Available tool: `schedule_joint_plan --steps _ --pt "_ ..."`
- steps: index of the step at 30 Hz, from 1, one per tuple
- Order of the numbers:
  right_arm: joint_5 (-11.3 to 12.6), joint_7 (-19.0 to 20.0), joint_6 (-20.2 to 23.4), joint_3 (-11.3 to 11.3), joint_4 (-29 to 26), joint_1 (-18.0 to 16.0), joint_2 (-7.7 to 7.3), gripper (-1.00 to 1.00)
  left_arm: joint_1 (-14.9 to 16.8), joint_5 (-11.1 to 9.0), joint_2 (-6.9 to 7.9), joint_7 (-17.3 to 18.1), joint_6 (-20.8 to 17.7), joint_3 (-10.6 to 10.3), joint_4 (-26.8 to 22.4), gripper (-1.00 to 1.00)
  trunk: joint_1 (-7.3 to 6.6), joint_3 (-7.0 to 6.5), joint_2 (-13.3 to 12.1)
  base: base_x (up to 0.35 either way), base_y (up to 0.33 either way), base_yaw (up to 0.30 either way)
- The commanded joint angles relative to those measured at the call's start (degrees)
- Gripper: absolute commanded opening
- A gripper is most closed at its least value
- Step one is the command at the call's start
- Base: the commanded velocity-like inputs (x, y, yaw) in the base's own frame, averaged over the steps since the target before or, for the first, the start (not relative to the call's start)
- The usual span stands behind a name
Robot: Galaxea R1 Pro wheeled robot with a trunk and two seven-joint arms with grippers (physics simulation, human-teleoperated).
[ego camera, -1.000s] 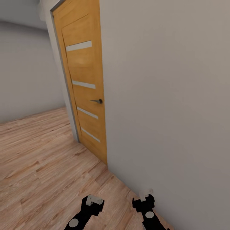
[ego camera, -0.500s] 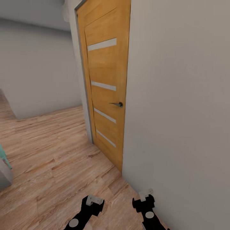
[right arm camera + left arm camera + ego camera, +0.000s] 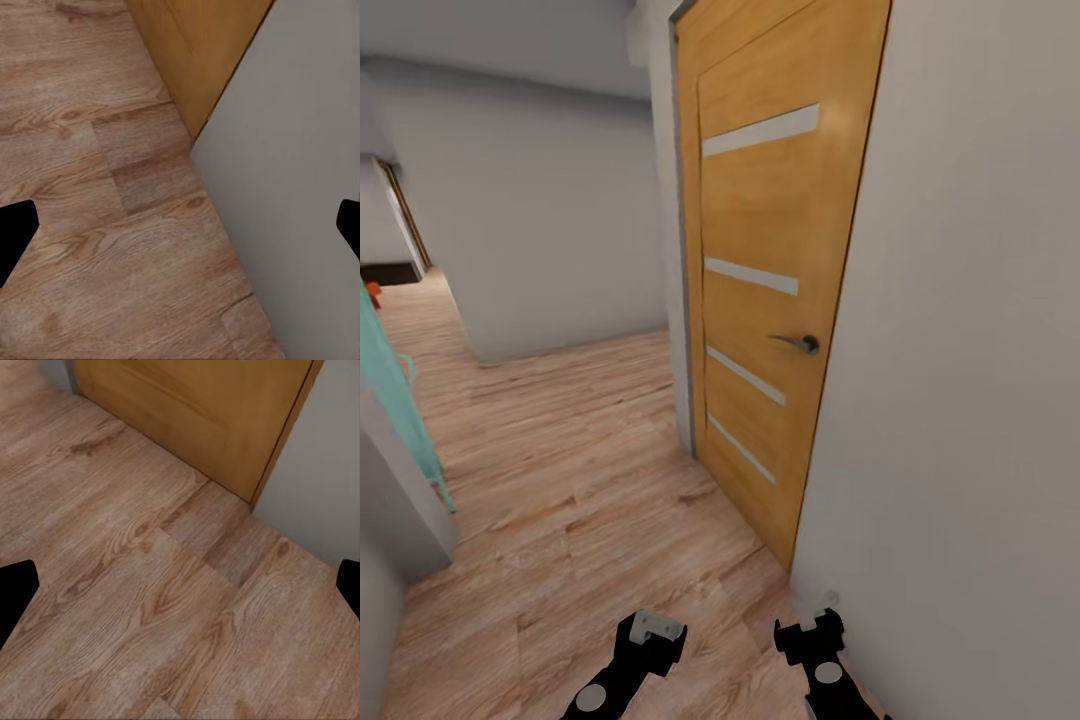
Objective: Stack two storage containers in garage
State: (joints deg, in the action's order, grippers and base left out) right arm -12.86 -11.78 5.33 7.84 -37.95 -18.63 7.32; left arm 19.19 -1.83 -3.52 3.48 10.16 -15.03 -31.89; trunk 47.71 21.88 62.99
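Storage container perhaps, far beyond left claw

Closed wooden door, teal furniture opposite.

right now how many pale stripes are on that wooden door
4 on the wooden door, stacked down its face: the top stripe, a second above the handle, a third below it, and the lowest.
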Motion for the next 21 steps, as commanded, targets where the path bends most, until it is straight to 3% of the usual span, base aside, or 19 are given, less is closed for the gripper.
schedule_joint_plan --steps 1,21 --pt "-0.6 -0.3 0.6 0.2 -0.1 0.0 -0.02 1.0 0.1 -0.2 0.01 0.1 0.2 -0.1 0.1 1.0 0.04 0.06 0.0 0.321 0.132 0.277" --pt "-0.6 -0.3 0.6 0.2 -0.1 0.0 0.01 1.0 0.1 -0.2 0.01 0.1 0.1 -0.1 0.1 1.0 0.04 0.06 0.0 0.321 0.132 0.277"
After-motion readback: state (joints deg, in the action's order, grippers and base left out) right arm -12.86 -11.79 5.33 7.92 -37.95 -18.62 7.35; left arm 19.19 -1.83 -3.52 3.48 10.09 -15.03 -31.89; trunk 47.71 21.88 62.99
